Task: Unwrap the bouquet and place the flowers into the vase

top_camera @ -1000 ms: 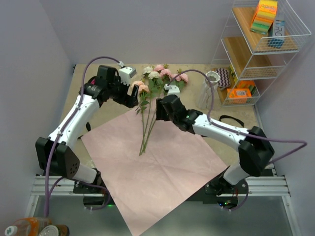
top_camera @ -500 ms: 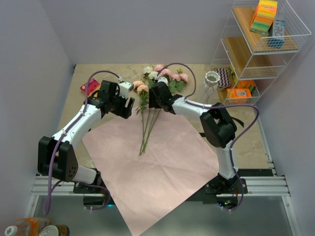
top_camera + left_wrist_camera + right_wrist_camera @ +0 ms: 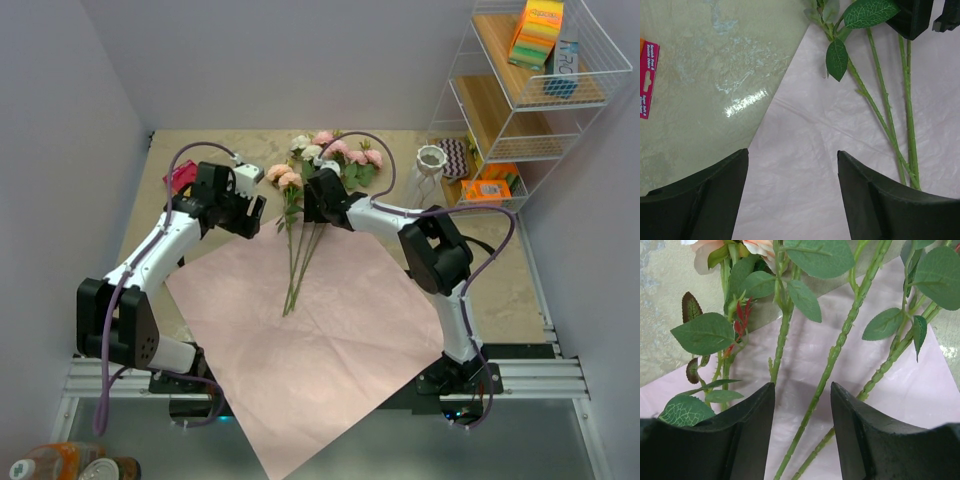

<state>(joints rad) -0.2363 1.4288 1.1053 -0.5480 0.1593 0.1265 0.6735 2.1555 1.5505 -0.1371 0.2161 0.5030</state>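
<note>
Nearest the bases: pink paper (image 3: 330, 340), spread flat on table (image 3: 215, 150). On its far half: flowers (image 3: 297, 260), loose, stems fanning out toward the far corner. Left gripper (image 3: 791, 160) over paper's left edge, fingers wide apart, nothing between. Right gripper (image 3: 801, 390) low over stems, fingers parted, one stem between, not pinched. Rose heads beyond paper, on bare table. Farther right: vase (image 3: 430, 163), upright, beside wire rack (image 3: 530, 110).

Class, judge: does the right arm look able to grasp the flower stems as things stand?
Probably yes. The right gripper stands open right over the flowers, one stem lying in the gap between its fingers. Nothing covers the stems; only the pink paper lies under them.
</note>
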